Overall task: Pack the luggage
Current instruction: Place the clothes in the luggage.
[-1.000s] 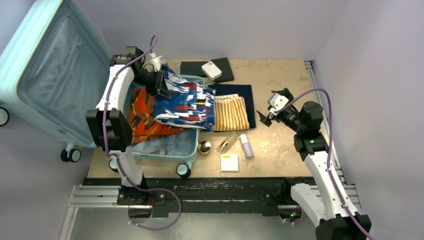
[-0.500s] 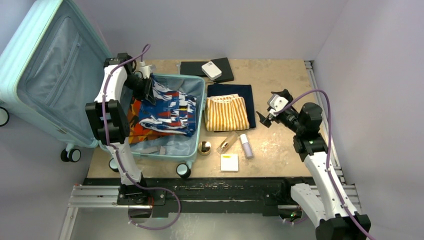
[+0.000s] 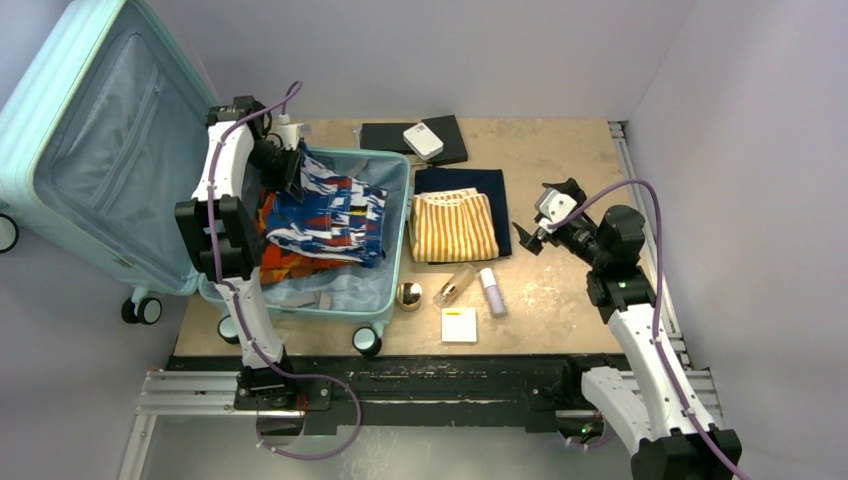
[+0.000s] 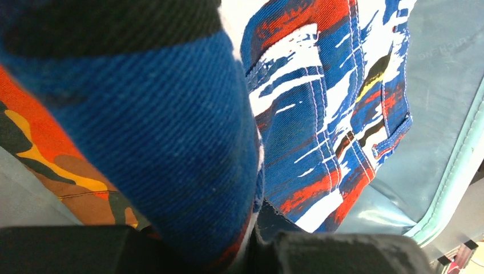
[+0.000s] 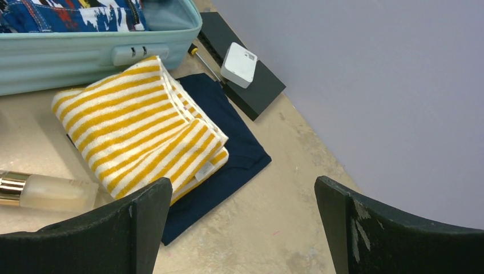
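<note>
Seen from above, the luggage (image 3: 95,160) sat at the table's 9 o'clock side. Its lid was propped up toward 10 o'clock and its tray ran long from 12 to 6. Your left gripper (image 3: 285,165) was over the tray's 12 o'clock end, jaws narrow and pinched on the blue patterned shorts (image 3: 330,215). The shorts trailed from the jaws toward 4 o'clock, over an orange camouflage garment (image 3: 285,262) lying in the tray. Your left arm was much the nearer to the case, so I judge the release was its job. Your right gripper (image 3: 532,225) hung at 3 o'clock, well apart, jaws wide and empty.

On your left wrist camera, the shorts bunched right at the fingers and ran toward 1 o'clock. They stopped short of the tray's rim at 4 o'clock, and the orange garment lay beneath them at 8 o'clock.

On your right wrist camera, the wide jaws framed a striped cloth (image 5: 137,131) at 10 o'clock, resting on a navy cloth (image 5: 240,154). A bottle (image 5: 48,193) lay at 9 o'clock, and the luggage wall stood at 11 o'clock.
</note>
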Action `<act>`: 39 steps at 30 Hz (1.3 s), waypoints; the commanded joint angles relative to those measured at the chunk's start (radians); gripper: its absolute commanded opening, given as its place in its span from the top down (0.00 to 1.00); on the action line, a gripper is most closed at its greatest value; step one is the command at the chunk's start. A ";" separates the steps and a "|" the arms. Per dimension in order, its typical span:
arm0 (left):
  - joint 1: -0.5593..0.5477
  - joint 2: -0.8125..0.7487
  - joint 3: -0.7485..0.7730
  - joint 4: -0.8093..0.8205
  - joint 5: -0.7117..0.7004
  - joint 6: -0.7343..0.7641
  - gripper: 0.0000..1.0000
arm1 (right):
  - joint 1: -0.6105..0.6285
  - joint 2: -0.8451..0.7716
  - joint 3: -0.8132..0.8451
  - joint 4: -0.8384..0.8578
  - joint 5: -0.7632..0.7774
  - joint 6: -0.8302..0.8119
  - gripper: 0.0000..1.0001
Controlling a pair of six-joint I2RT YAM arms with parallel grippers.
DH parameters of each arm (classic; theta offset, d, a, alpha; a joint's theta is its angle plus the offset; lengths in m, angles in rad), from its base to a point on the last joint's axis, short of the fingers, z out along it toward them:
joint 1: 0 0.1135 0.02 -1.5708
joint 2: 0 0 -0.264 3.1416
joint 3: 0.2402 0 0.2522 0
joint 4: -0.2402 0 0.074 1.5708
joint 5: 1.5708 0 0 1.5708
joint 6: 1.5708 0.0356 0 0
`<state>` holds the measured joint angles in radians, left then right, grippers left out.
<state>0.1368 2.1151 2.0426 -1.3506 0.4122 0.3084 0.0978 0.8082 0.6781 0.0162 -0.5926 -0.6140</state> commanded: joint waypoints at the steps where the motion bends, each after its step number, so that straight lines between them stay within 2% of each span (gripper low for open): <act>1: 0.033 0.006 0.056 0.065 -0.118 0.058 1.00 | -0.001 -0.024 -0.008 0.028 0.005 -0.004 0.01; 12: 0.056 0.020 -0.025 0.151 -0.200 0.069 1.00 | -0.001 -0.021 -0.006 0.027 0.005 -0.003 0.01; 13: 0.059 0.020 -0.030 0.158 -0.206 0.069 0.97 | -0.001 -0.021 -0.006 0.027 0.005 -0.001 0.01; 15: 0.060 0.014 -0.046 0.183 -0.226 0.064 0.83 | -0.001 -0.020 -0.004 0.026 0.004 -0.001 0.01; 17: 0.062 -0.003 -0.073 0.211 -0.243 0.055 0.52 | -0.001 -0.020 -0.003 0.024 0.002 -0.003 0.01; 19: 0.063 -0.029 -0.101 0.237 -0.255 0.049 0.25 | 0.000 -0.020 -0.003 0.022 0.002 -0.003 0.01; 20: 0.063 -0.048 -0.111 0.249 -0.263 0.044 0.13 | 0.000 -0.020 -0.003 0.022 0.001 -0.003 0.01; 21: 0.063 -0.065 -0.120 0.261 -0.273 0.038 0.04 | 0.000 -0.019 -0.003 0.021 0.001 -0.004 0.01; 22: 0.064 -0.083 -0.127 0.274 -0.281 0.032 0.01 | 0.000 -0.018 -0.003 0.022 0.000 -0.004 0.01; 27: 0.063 -0.233 -0.211 0.386 -0.328 -0.003 0.01 | 0.000 -0.017 -0.002 0.022 -0.001 -0.004 0.01; 30: 0.064 -0.372 -0.327 0.471 -0.310 -0.003 0.05 | 0.000 -0.018 -0.002 0.017 -0.002 -0.005 0.01; 32: 0.064 -0.462 -0.411 0.501 -0.258 0.026 0.16 | 0.000 -0.018 -0.003 0.017 -0.004 -0.006 0.01; 34: 0.062 -0.523 -0.476 0.490 -0.196 0.068 0.37 | 0.000 -0.017 -0.003 0.019 -0.002 -0.007 0.01; 36: 0.062 -0.550 -0.526 0.452 -0.156 0.113 0.70 | -0.001 -0.017 -0.002 0.018 -0.005 -0.006 0.01; 38: 0.062 -0.550 -0.578 0.428 -0.157 0.149 0.98 | 0.000 -0.017 -0.001 0.019 -0.007 -0.006 0.01; 39: 0.063 -0.547 -0.610 0.425 -0.176 0.163 1.00 | -0.001 -0.018 0.000 0.019 -0.007 -0.006 0.01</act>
<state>0.2001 1.5383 1.5421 -0.9058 0.1989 0.3836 0.0978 0.7971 0.6781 0.0158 -0.5934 -0.6167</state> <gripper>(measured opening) 0.090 0.987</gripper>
